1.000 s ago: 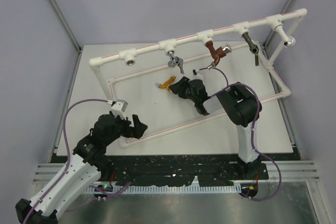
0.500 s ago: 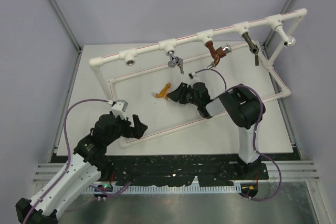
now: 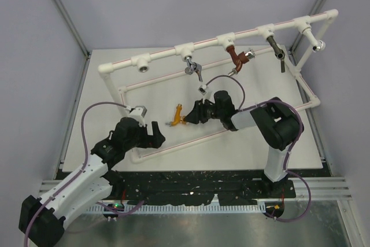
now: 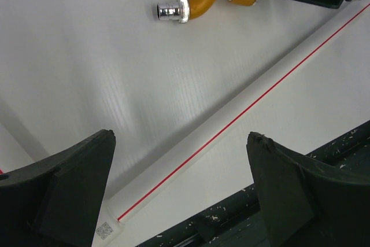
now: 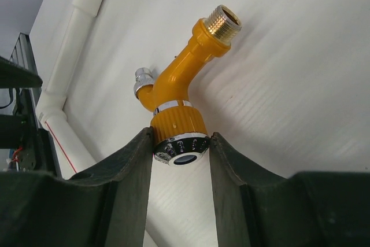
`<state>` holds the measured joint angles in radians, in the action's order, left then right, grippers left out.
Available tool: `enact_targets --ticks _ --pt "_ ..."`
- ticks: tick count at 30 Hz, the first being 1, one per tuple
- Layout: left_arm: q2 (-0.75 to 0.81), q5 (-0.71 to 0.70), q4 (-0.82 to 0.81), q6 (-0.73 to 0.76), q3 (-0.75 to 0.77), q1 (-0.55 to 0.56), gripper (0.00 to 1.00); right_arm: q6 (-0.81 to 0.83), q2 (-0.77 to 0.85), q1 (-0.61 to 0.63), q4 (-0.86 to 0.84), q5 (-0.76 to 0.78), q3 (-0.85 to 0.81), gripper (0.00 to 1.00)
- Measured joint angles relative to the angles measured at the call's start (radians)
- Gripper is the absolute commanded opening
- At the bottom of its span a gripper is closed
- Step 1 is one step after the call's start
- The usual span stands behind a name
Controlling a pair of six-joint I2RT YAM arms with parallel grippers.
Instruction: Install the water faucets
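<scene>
One orange-yellow faucet (image 5: pixel 176 82) tight in the right tool (image 5: pixel 180 138); left tool (image 4: pixel 180 138) wide open

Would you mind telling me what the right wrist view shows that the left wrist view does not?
Only the right wrist view shows the brass threaded end and blue-centred knob of the yellow faucet. Both wrist views show the left gripper, open and empty. Both show the faucet's yellow body and silver spout, the right gripper holding it, and the red-striped white pipe.

Pipe rail (image 3: pixel 191 142) just beside right gripper (image 3: pixel 186 117)
</scene>
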<state>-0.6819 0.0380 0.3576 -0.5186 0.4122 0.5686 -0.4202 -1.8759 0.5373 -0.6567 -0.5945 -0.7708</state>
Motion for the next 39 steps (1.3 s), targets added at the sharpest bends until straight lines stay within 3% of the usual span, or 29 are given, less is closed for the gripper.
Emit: enact_targets --ticks 16,27,29,31,33,35,37,38,39 --pt "-0.522 -0.009 -0.255 -0.215 0.23 0.0 0.96 -0.06 0.0 0.0 -0.256 -0.145 0.106 0.08" --pt "-0.779 -0.009 -0.302 -0.238 0.367 0.002 0.77 -0.06 0.0 0.002 -0.304 -0.153 0.119 0.08" --pt "-0.808 -0.01 -0.302 -0.238 0.372 0.002 0.69 -0.06 0.0 0.006 -0.308 -0.153 0.121 0.08" --pt "-0.823 -0.007 -0.304 -0.239 0.374 0.002 0.54 -0.057 0.0 0.011 -0.308 -0.153 0.123 0.08" --pt "-0.83 -0.004 -0.304 -0.243 0.375 0.002 0.28 -0.056 0.0 0.016 -0.309 -0.153 0.129 0.08" --pt "-0.83 0.002 -0.307 -0.248 0.375 0.002 0.09 -0.056 0.0 0.019 -0.309 -0.152 0.133 0.09" --pt "-0.824 0.004 -0.309 -0.238 0.371 0.0 0.0 -0.054 0.004 0.019 -0.317 -0.145 0.143 0.16" --pt "-0.815 0.005 -0.312 -0.243 0.364 0.001 0.0 -0.054 0.011 0.021 -0.321 -0.139 0.149 0.25" --pt "-0.798 0.007 -0.316 -0.248 0.354 0.001 0.0 -0.055 0.021 0.024 -0.326 -0.13 0.159 0.27"
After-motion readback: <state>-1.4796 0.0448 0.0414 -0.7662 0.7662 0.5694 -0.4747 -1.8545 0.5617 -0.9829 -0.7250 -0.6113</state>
